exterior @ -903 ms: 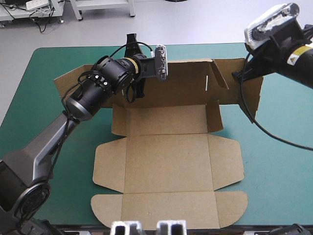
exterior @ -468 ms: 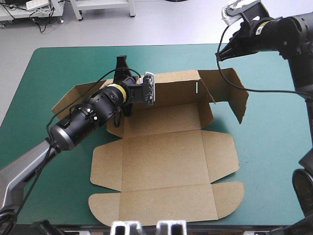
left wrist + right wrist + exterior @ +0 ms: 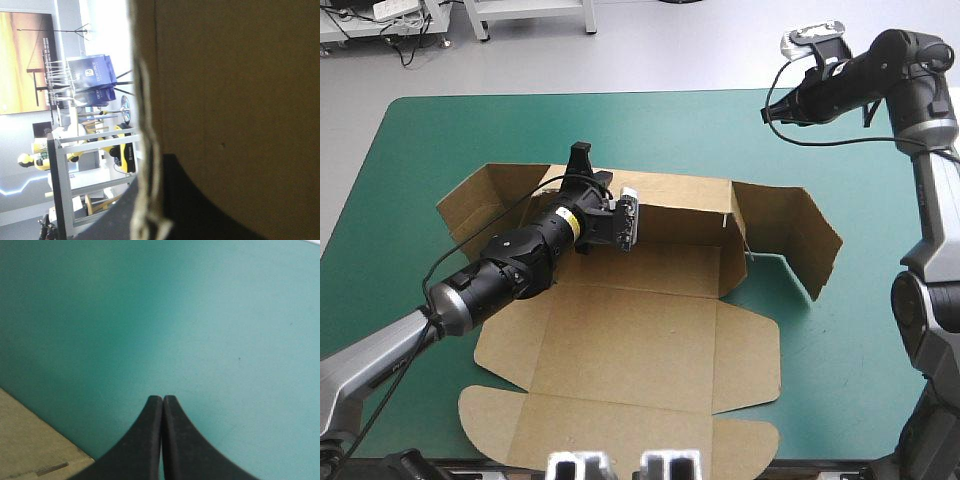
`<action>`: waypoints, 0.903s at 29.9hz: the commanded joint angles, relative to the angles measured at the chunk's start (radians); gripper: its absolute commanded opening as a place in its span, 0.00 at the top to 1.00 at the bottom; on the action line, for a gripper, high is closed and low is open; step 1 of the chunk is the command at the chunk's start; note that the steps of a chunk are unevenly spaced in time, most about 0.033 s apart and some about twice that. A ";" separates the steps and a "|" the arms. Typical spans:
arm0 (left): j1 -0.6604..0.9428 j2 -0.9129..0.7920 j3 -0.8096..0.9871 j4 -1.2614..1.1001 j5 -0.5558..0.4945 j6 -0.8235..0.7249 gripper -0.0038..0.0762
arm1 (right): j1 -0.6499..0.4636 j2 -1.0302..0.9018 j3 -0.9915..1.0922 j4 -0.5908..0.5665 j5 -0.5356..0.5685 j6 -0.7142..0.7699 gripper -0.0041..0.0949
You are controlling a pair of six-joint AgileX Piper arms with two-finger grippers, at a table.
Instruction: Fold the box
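The brown box [image 3: 650,340] lies mid-desk [image 3: 440,130], rear wall raised and front panels flat. The left hand [image 3: 582,165] pinches that rear wall near its left corner. The right hand [image 3: 163,399], clenched, hovers over bare teal-green cover [image 3: 200,315] beyond the box's right end.

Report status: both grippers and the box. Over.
Left gripper shut on the box, at its raised far wall. Right gripper shut, empty, over bare teal-green cover. Front flaps flat. Nothing seen in the way.
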 commanded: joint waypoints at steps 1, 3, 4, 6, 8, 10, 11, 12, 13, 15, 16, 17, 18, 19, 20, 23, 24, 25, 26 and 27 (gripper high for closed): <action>-0.002 -0.035 -0.021 0.220 0.002 -0.200 0.97 | -0.008 -0.006 0.022 0.077 -0.026 -0.035 0.98; -0.002 -0.029 -0.021 0.288 0.027 -0.279 0.97 | -0.006 0.011 0.078 0.110 -0.005 -0.057 0.98; -0.002 -0.020 -0.021 0.313 0.033 -0.309 0.97 | -0.006 0.013 0.108 0.120 0.010 -0.068 0.98; -0.002 -0.007 -0.021 0.355 0.040 -0.351 0.97 | -0.004 0.015 0.168 0.136 0.012 -0.090 0.98; -0.002 0.009 -0.021 0.389 0.053 -0.369 0.97 | -0.004 0.008 0.216 0.163 0.012 -0.101 0.98; -0.002 0.027 -0.021 0.412 0.083 -0.391 0.97 | -0.004 -0.006 0.260 0.185 0.012 -0.121 0.98; -0.002 0.033 -0.021 0.417 0.098 -0.407 0.97 | -0.004 -0.017 0.280 0.185 0.012 -0.130 0.98; -0.002 0.038 -0.021 0.427 0.120 -0.433 0.97 | -0.004 -0.030 0.305 0.188 0.014 -0.135 0.98; -0.002 0.043 -0.021 0.427 0.125 -0.453 0.97 | -0.004 -0.047 0.333 0.188 0.014 -0.146 0.98; -0.002 0.047 -0.021 0.430 0.130 -0.477 0.97 | -0.004 -0.082 0.392 0.198 0.014 -0.190 0.98; -0.002 0.049 -0.021 0.430 0.125 -0.477 0.97 | -0.004 -0.104 0.429 0.210 0.014 -0.217 0.98; -0.002 0.049 -0.021 0.430 0.118 -0.477 0.97 | -0.004 -0.122 0.458 0.219 0.014 -0.238 0.98; -0.002 0.049 -0.021 0.430 0.107 -0.477 0.97 | -0.004 -0.144 0.494 0.231 0.013 -0.266 0.98; -0.002 0.049 -0.021 0.430 0.103 -0.477 0.97 | -0.004 -0.165 0.529 0.246 0.013 -0.290 0.98; -0.002 0.049 -0.021 0.430 0.103 -0.477 0.97 | -0.004 -0.180 0.557 0.261 0.013 -0.316 0.98; -0.002 0.049 -0.021 0.430 0.103 -0.477 0.97 | -0.007 -0.229 0.669 0.378 -0.014 -0.465 0.98; -0.002 0.049 -0.021 0.430 0.103 -0.477 0.97 | -0.007 -0.244 0.710 0.425 -0.035 -0.510 0.98; -0.003 0.049 -0.021 0.430 0.100 -0.477 0.97 | -0.007 -0.257 0.751 0.471 -0.076 -0.572 0.98; -0.003 0.049 -0.021 0.430 0.100 -0.477 0.97 | -0.007 -0.267 0.794 0.517 -0.120 -0.621 0.98; -0.003 0.049 -0.021 0.430 0.100 -0.477 0.97 | -0.007 -0.277 0.829 0.551 -0.165 -0.658 0.98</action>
